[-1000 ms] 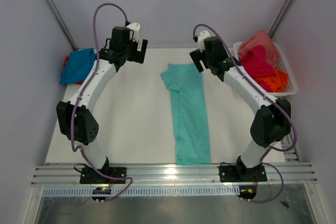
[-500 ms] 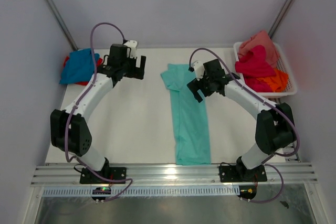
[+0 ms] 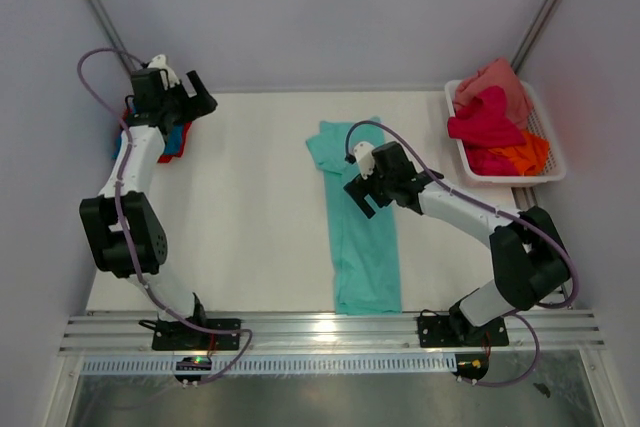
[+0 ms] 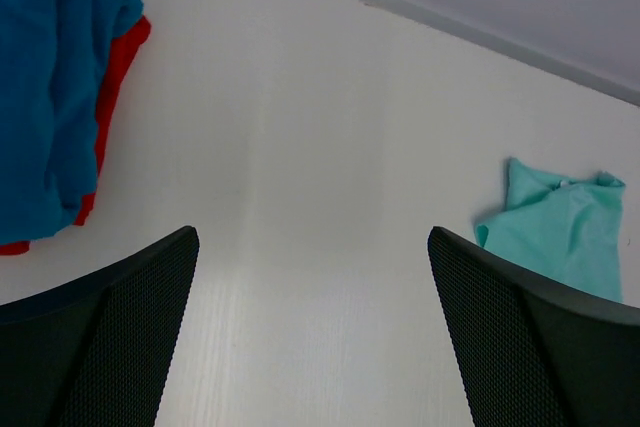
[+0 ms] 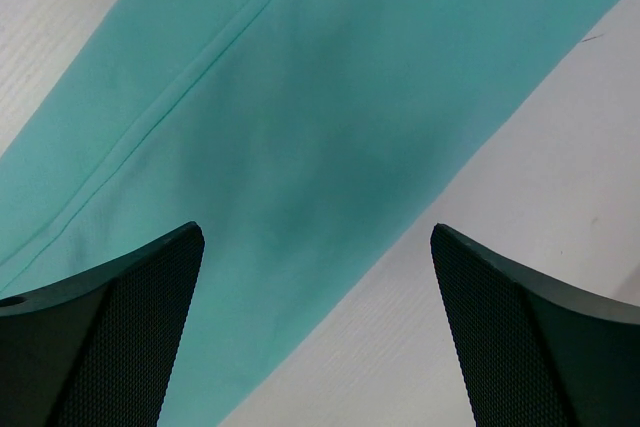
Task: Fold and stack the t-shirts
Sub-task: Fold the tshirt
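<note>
A mint-teal t-shirt (image 3: 362, 237) lies on the table as a long narrow strip, its collar end at the far side. My right gripper (image 3: 360, 197) hovers open just over the strip's upper part; in the right wrist view the teal cloth (image 5: 300, 117) and its edge run between the spread fingers (image 5: 110, 327) of the gripper (image 5: 315, 337). My left gripper (image 3: 190, 99) is open at the far left, beside a blue t-shirt (image 4: 40, 87) lying on a red t-shirt (image 4: 112, 97). In the left wrist view, bare table shows between the gripper's (image 4: 312, 347) fingers and the teal shirt (image 4: 560, 237) is far off.
A white mesh basket (image 3: 545, 175) at the far right holds salmon pink (image 3: 495, 79), magenta (image 3: 485, 119) and orange (image 3: 522, 155) t-shirts. Grey walls close in the back and sides. A metal rail (image 3: 330, 330) runs along the near edge.
My left arm has swung from the table's back middle out to the blue and red pile. My right gripper has come nearer and lower over the teal strip. Both stayed open.
</note>
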